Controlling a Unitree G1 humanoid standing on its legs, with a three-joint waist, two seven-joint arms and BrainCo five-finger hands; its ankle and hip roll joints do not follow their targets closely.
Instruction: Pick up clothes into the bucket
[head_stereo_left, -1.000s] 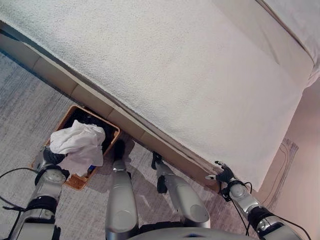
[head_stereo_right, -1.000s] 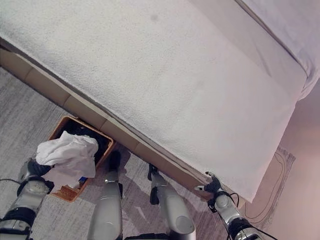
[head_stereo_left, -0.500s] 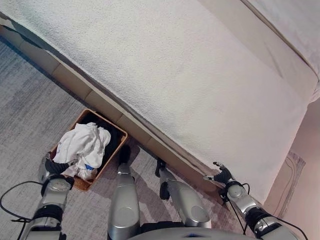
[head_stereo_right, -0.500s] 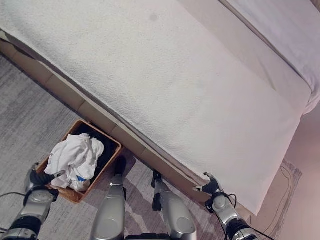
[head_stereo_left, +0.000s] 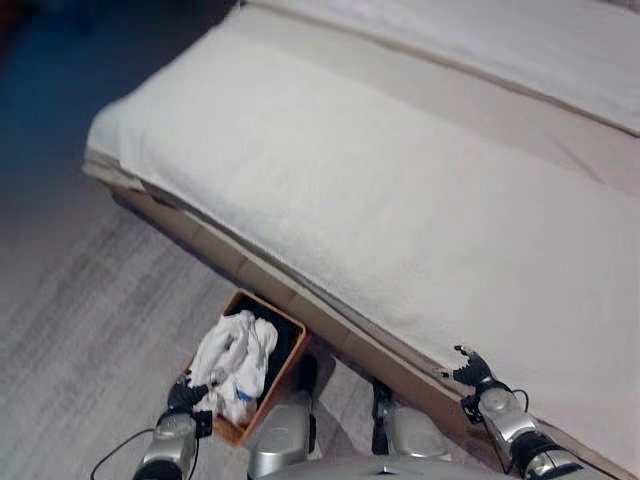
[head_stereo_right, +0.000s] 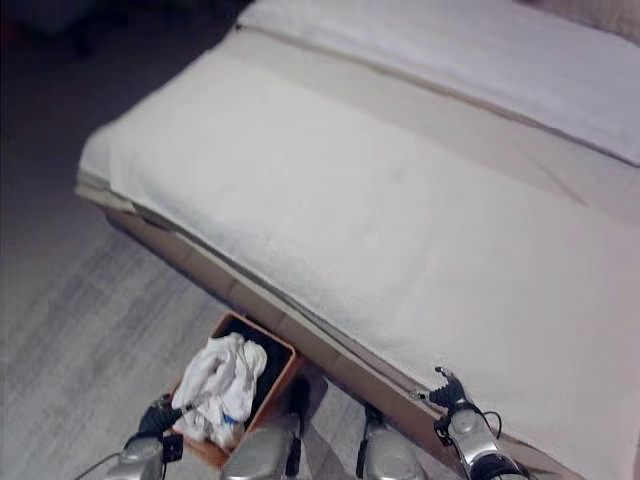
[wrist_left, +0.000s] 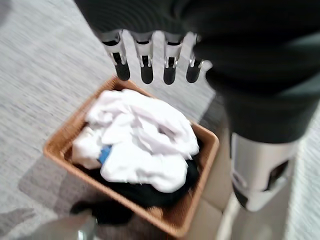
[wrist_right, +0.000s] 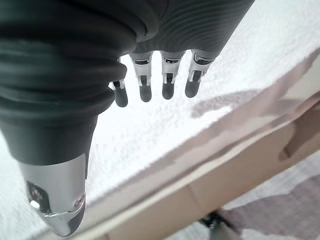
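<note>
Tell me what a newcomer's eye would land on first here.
First, the wide bed under its cream cover, running across most of the head views. Next, the brown wicker basket on the grey carpet at the bed's foot, with white clothes heaped over dark ones. The left hand hangs open above the basket; the right hand hangs open at the bed's edge.

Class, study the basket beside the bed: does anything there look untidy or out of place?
Slightly. The white clothes are heaped in a crumpled pile inside the woven basket, rising above its rim over a dark garment. Nothing has spilled onto the floor.
</note>
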